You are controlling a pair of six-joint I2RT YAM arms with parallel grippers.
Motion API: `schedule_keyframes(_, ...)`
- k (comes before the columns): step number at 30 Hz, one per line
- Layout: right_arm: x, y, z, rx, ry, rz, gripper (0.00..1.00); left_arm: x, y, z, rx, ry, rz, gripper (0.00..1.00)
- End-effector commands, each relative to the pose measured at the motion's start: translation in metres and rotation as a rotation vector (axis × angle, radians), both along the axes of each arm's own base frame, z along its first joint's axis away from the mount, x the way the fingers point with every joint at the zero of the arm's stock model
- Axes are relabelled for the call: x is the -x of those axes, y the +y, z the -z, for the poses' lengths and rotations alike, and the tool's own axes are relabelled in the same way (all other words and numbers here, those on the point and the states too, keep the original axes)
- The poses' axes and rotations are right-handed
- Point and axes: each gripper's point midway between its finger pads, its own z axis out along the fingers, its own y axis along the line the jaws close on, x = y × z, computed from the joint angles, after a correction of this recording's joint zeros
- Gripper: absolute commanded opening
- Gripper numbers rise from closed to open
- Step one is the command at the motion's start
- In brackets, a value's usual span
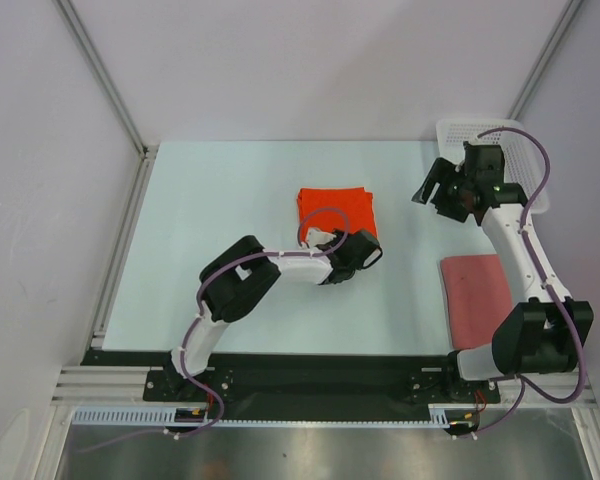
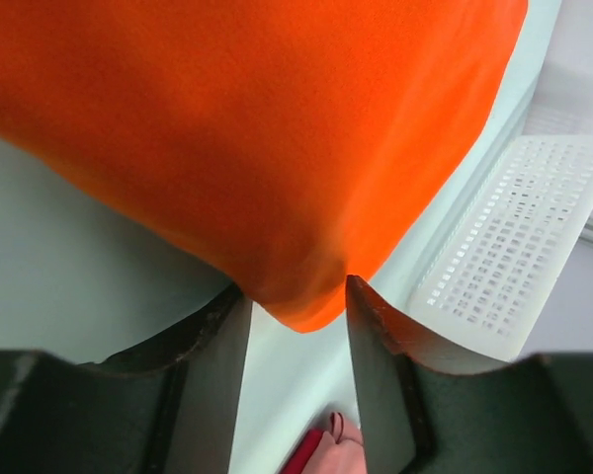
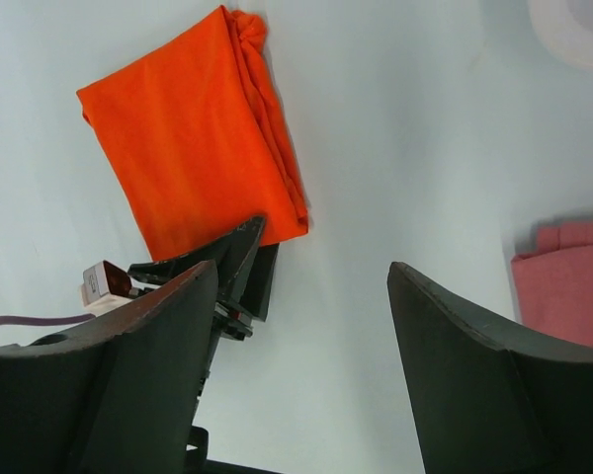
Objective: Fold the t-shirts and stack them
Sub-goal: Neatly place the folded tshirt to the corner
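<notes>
The bright orange t-shirt (image 1: pixel 335 210) lies folded in a rectangle at the table's middle. My left gripper (image 1: pixel 365 252) is low at its near right corner. In the left wrist view the fingers (image 2: pixel 222 365) stand apart, and the orange shirt's corner (image 2: pixel 301 311) lies between their tips, not pinched. The dull brick-red t-shirt (image 1: pixel 475 295) lies folded at the near right, beside my right arm. My right gripper (image 1: pixel 430 190) is raised to the right of the orange shirt, open and empty. Its view shows the orange shirt (image 3: pixel 193 148), the left gripper (image 3: pixel 239 267) and the red shirt (image 3: pixel 568 286).
A white lattice basket (image 1: pixel 505 150) stands at the back right corner, behind my right gripper; it also shows in the left wrist view (image 2: pixel 514 257). Metal frame posts (image 1: pixel 100 70) and white walls bound the table on the left, the back and the right.
</notes>
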Motion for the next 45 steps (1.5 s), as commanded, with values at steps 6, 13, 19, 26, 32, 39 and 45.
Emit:
schedule_keyframes(6,-0.01,0.003,0.01,0.028,0.026,-0.085,0.82,-0.019,0.02,0.019,0.225,0.079,-0.321,0.28)
schedule_keyframes(13,-0.041,0.035,0.047,-0.096,0.075,-0.255,0.92,-0.008,0.031,-0.017,0.269,0.019,-0.145,0.02)
schedule_keyframes(19,-0.076,0.081,0.086,-0.31,0.152,-0.379,0.94,0.015,0.053,-0.04,0.29,0.023,-0.039,0.0)
schedule_keyframes(26,-0.091,0.127,0.123,-0.429,0.227,-0.397,0.94,0.028,0.065,-0.052,0.287,0.02,0.014,0.0)
schedule_keyframes(32,-0.079,0.147,0.147,-0.518,0.28,-0.325,0.92,0.026,0.07,-0.067,0.315,-0.006,0.016,0.0)
schedule_keyframes(39,-0.063,0.149,0.165,-0.54,0.307,-0.273,0.89,0.03,0.082,-0.072,0.303,-0.021,0.031,0.0)
schedule_keyframes(45,-0.058,0.161,0.18,-0.553,0.324,-0.273,0.87,0.033,0.084,-0.076,0.311,-0.028,0.042,0.0)
